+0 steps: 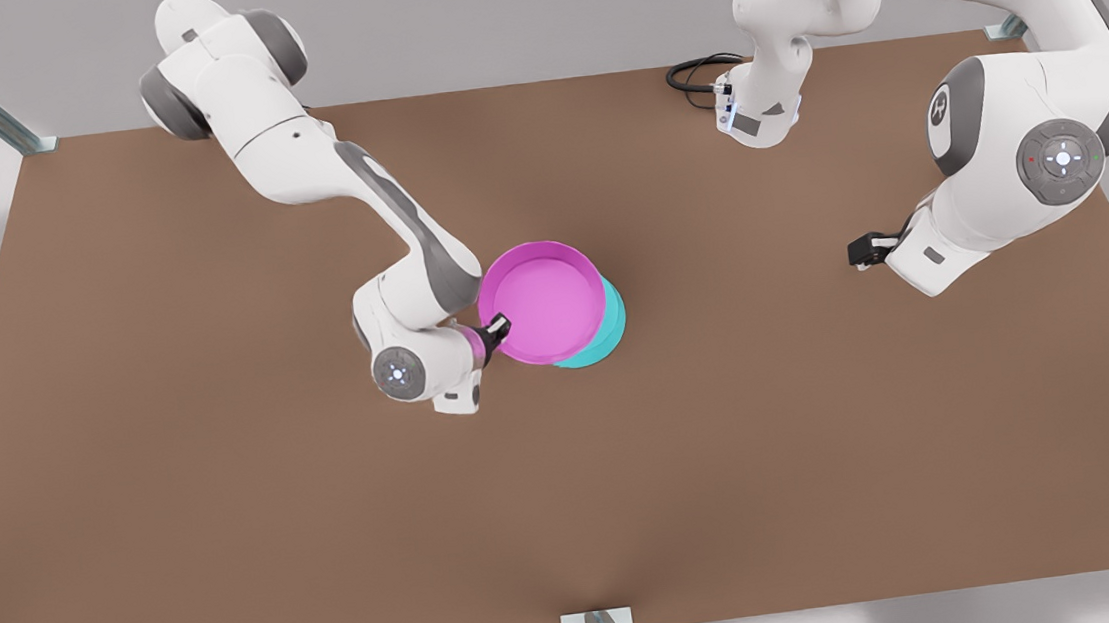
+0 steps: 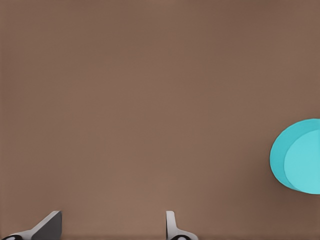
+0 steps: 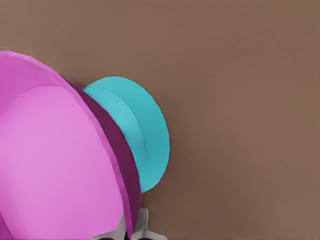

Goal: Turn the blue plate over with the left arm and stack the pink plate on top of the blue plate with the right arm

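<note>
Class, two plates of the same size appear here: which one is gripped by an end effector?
The pink plate. The right end effector pinches its rim, holding it over the blue plate, which nothing grips; the left end effector waits apart, open.

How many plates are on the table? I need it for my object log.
2. The pink plate is held at its rim by the right gripper, over the blue plate, which lies on the table mid-table. The left gripper waits open towards the front view's right.

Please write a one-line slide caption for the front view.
Right gripper holds the round magenta-pink plate above the round cyan plate; left gripper waits apart, open.
</note>
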Controlling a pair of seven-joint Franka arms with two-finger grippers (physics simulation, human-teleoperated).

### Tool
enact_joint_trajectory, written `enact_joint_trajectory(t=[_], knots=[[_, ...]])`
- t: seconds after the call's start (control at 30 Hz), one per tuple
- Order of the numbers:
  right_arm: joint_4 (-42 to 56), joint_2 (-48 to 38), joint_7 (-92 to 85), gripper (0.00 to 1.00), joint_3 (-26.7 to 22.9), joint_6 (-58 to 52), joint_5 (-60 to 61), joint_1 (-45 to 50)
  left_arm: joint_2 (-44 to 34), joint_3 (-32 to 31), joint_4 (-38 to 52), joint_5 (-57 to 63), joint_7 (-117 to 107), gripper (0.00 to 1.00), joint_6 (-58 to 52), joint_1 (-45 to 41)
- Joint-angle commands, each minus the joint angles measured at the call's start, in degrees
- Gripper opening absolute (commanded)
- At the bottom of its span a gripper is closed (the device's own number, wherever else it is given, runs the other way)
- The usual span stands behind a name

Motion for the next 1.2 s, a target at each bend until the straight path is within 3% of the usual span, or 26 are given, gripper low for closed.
enact_joint_trajectory(t=[0.0, 0.23, 0.63, 0.73, 0.8, 0.83, 0.9, 0.93, 0.97, 1.07, 1.13, 1.17], knots=[[0.02, 0.02, 0.22, 0.21, 0.03, 0.09, -0.26, 0.02, 0.0, 0.0, -0.01, 0.01, 0.0, 1.0, 0.0, 0.0], [0.11, 2.04, 2.41, 0.21, -0.15, 3.61, 0.71, 4.86, 0.17, 0.0, -0.09, 0.01, 0.0, 1.0, 0.0, 0.09], [0.29, 6.34, 2.68, 0.21, -0.23, 7.74, 0.09, 4.94, 0.61, 0.0, -0.18, 0.09, 0.0, 1.0, 0.18, 0.09], [0.55, 7.14, 2.41, 0.4, -0.23, 8.36, 0.18, 5.21, 0.61, 0.0, -0.18, 0.09, 0.0, 1.0, 0.09, 0.09], [0.64, 7.22, 2.33, 0.6, -0.23, 8.62, 0.18, 5.21, 0.61, 0.0, -0.18, 0.09, -0.09, 1.0, 0.0, 0.09], [0.99, 7.31, 2.41, 0.74, -0.23, 8.62, 0.18, 5.21, 0.61, 0.0, -0.18, 0.09, -0.09, 1.0, 0.0, 0.09], [1.08, 7.66, 2.33, 0.82, -0.23, 8.71, 0.27, 5.3, 0.61, 0.0, -0.18, 0.09, -0.09, 1.0, 0.0, 0.09], [1.43, 7.66, 2.5, 0.95, -0.23, 8.71, 0.18, 5.3, 0.61, 0.0, -0.09, 0.09, -0.09, 1.0, 0.0, 0.09], [1.43, 7.14, 2.68, 1.0, -0.23, 8.62, 0.18, 5.3, 0.61, 0.0, -0.18, 0.09, -0.09, 1.0, 0.0, 0.09], [1.52, 0.91, 2.5, 1.0, -2.95, -1.64, -0.17, 4.33, 0.61, 0.0, 0.08, 0.09, 0.0, 1.0, 0.0, 0.09], [2.57, -9.45, 8.18, 1.0, -4.37, -16.76, -11.57, -3.91, 0.52, 0.0, 0.17, 0.09, 0.0, 1.0, 0.0, 0.09], [4.58, -13.59, 16.61, 1.0, -4.28, -18.88, -15.27, -8.39, 0.52, 0.0, 0.26, 0.18, 0.0, 1.0, 0.18, 0.0]])
